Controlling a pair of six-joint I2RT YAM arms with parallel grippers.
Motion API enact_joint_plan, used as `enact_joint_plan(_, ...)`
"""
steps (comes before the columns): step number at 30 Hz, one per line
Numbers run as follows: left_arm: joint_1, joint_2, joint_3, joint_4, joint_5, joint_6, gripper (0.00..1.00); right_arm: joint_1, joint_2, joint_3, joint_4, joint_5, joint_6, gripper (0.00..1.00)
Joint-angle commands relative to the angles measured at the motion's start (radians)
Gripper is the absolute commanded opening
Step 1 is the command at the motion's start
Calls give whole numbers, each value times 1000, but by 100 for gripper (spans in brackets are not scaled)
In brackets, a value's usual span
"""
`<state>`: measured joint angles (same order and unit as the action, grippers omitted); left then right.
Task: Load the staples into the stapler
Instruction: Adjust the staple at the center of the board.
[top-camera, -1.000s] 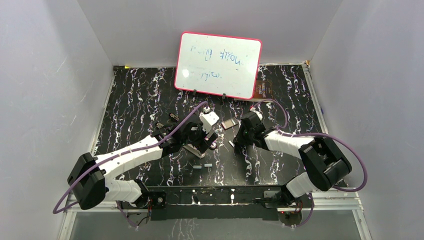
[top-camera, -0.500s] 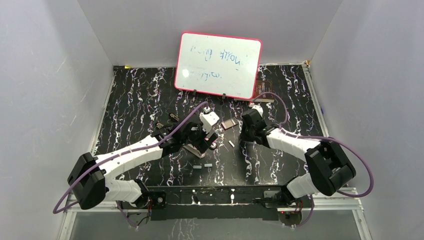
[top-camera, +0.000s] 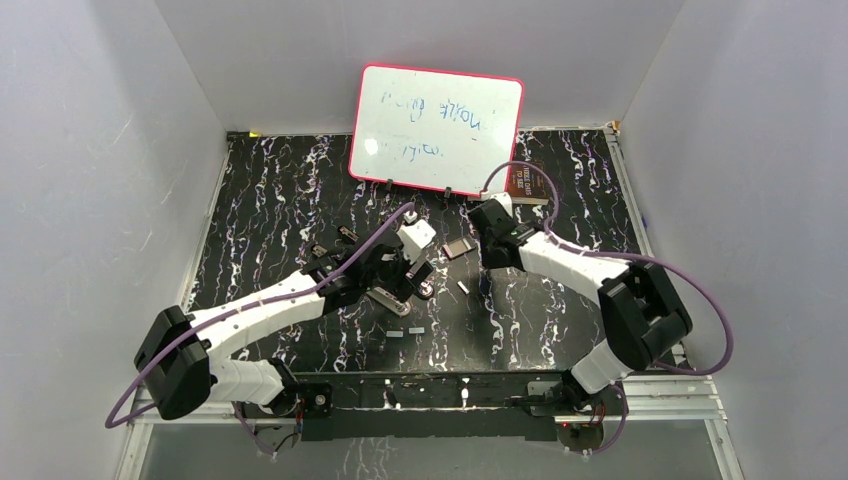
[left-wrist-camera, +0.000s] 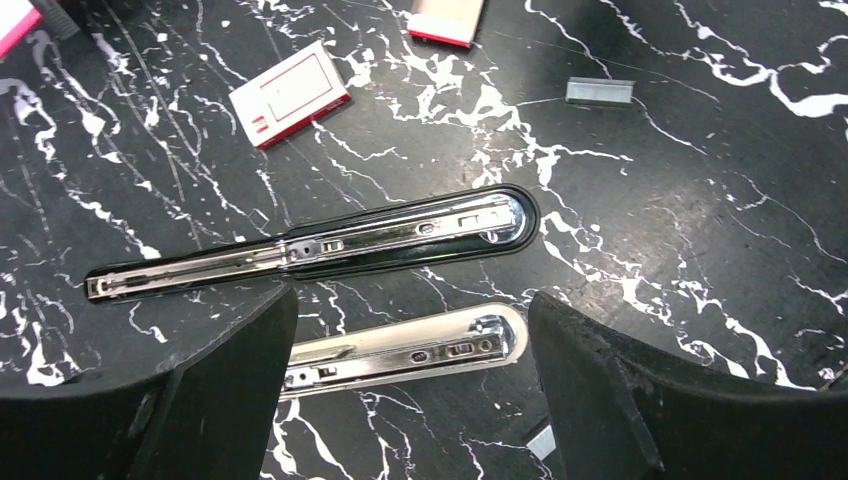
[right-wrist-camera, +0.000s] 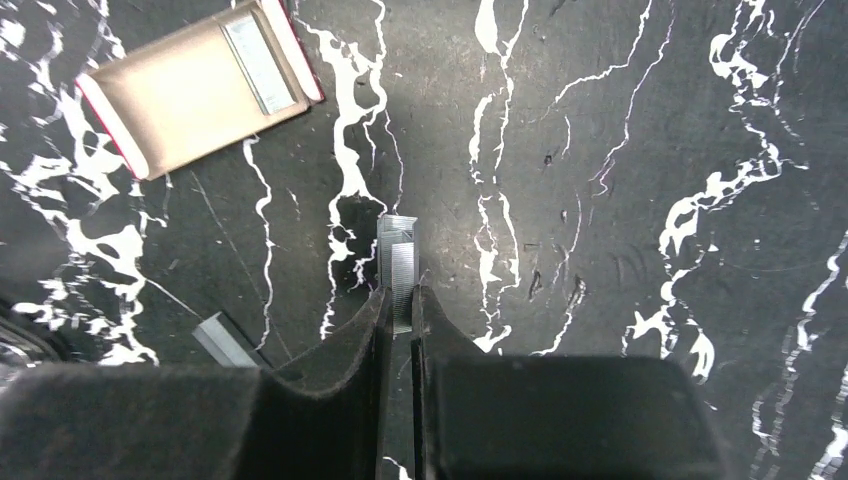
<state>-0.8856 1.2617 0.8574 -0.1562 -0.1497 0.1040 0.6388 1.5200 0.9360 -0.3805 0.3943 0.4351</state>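
Two staplers lie opened out flat on the black marbled table, a black one with a shiny rail further from me and a silvery one (left-wrist-camera: 400, 345) nearer. My left gripper (left-wrist-camera: 410, 400) hovers open over that silvery one, touching nothing. From above, the silvery stapler (top-camera: 385, 298) is under the left gripper (top-camera: 400, 280). My right gripper (right-wrist-camera: 400, 295) is shut on a thin grey strip of staples (right-wrist-camera: 398, 265) that sticks out past its fingertips. It hangs to the right of the staplers (top-camera: 490, 262). Loose strips (right-wrist-camera: 225, 340) (left-wrist-camera: 598, 91) lie on the table.
An open staple box tray (right-wrist-camera: 195, 85) lies just beyond the right gripper, with a white box with a red label (left-wrist-camera: 290, 92) close by. A whiteboard (top-camera: 436, 130) stands at the back, a dark red card (top-camera: 525, 180) beside it. Another loose strip (top-camera: 405, 332) lies nearer the bases.
My right arm has swung its wrist toward the back of the table with the staple strip pinched between its fingers. The left arm and the staplers have stayed put.
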Motion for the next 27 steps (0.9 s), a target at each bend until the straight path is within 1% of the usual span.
enact_joint_plan(1,2,-52,4,27,-86,-1,84,62,72,103,-155,137,-73,17)
enact_joint_plan(4,9,-66,-2,44,-123,-12,85,108,133,147,-224,205,-78,18)
enact_joint_plan(11,78,-118,-16,79,-195,-58,85,203,271,206,-350,350,-48,18)
enact_joint_plan(15,106,-168,-42,105,-197,-69,89,243,329,234,-401,404,-31,18)
enact_joint_plan(21,112,-164,-43,95,-164,-72,90,283,410,260,-453,447,-11,18)
enact_joint_plan(27,114,-166,-46,101,-162,-69,91,312,433,269,-463,453,1,20)
